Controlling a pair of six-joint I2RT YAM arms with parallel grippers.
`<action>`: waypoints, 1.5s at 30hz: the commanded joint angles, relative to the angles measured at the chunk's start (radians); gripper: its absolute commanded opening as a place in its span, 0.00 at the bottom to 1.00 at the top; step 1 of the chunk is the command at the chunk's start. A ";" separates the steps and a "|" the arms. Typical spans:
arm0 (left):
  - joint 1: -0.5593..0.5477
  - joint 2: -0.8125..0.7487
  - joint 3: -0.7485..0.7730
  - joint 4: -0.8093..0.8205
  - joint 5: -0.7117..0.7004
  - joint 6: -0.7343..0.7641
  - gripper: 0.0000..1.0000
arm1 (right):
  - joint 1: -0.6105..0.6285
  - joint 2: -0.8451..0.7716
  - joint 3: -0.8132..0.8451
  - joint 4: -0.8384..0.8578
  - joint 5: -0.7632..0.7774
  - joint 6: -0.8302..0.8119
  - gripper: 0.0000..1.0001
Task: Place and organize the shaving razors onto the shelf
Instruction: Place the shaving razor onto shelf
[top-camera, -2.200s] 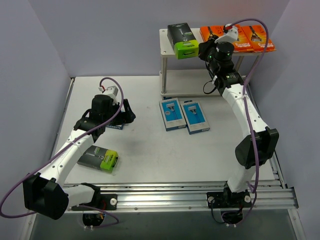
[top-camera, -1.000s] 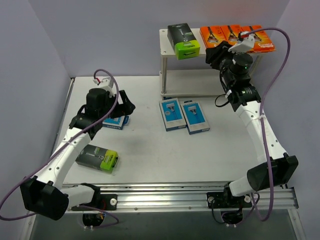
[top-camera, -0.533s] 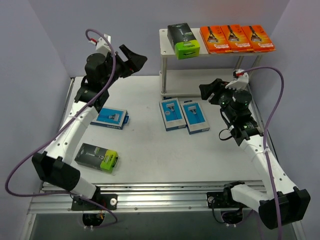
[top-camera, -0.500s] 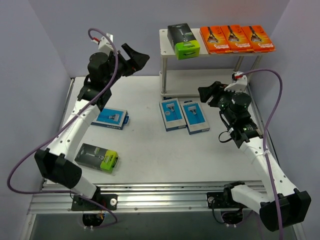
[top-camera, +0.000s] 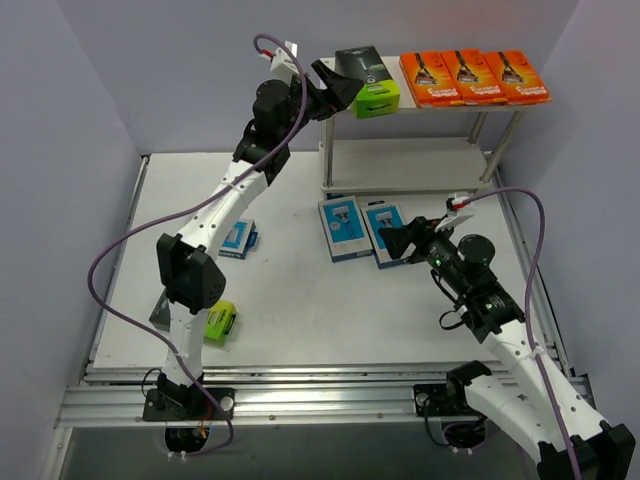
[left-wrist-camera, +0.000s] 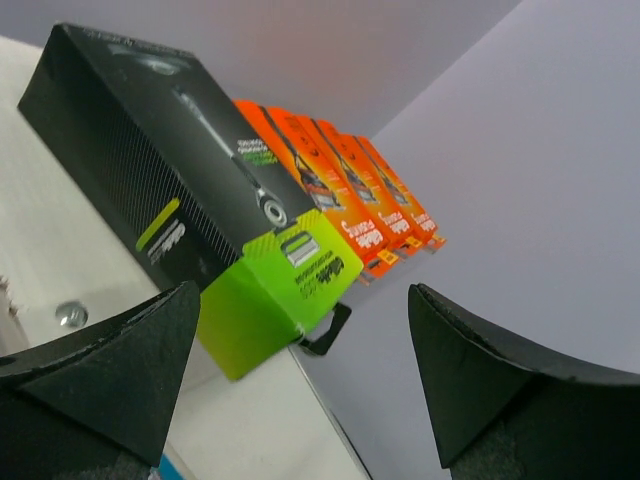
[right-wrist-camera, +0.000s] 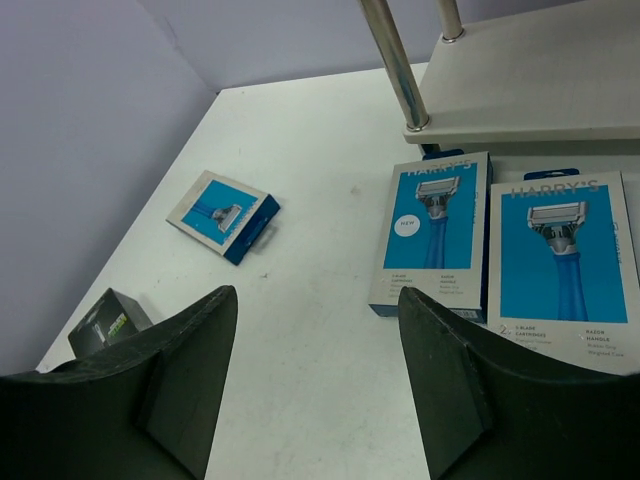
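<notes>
The shelf (top-camera: 328, 104) stands at the back. Its top board carries one black razor pack with a lime-green end (top-camera: 366, 82) and three orange packs (top-camera: 473, 77) in a row. My left gripper (top-camera: 336, 86) is open at the top board's left corner, just short of the black pack (left-wrist-camera: 190, 190), holding nothing. Two light blue packs (top-camera: 345, 228) (top-camera: 390, 235) lie side by side before the shelf. My right gripper (top-camera: 396, 243) hovers open and empty over the right one. A third blue pack (top-camera: 240, 240) and a second black pack (top-camera: 218, 322) lie on the left, partly behind the left arm.
The shelf's lower board (right-wrist-camera: 530, 70) is bare, with a metal post (right-wrist-camera: 393, 60) at its corner. The right wrist view shows white table (right-wrist-camera: 320, 330) between the fingers. Lilac walls close the left, back and right sides.
The left arm swung from the table's left side up to the shelf's top left corner. The right arm left the orange packs on the shelf and came down over the blue packs, jaws wider.
</notes>
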 joint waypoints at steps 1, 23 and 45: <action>-0.010 0.084 0.202 0.045 -0.027 0.004 0.94 | 0.014 -0.053 -0.014 0.035 -0.044 -0.018 0.61; -0.010 0.429 0.566 0.074 -0.175 -0.026 0.94 | 0.070 -0.096 -0.084 0.050 0.036 -0.046 0.68; -0.059 0.515 0.623 0.154 -0.176 -0.096 0.94 | 0.070 -0.093 -0.093 0.038 0.076 -0.052 0.71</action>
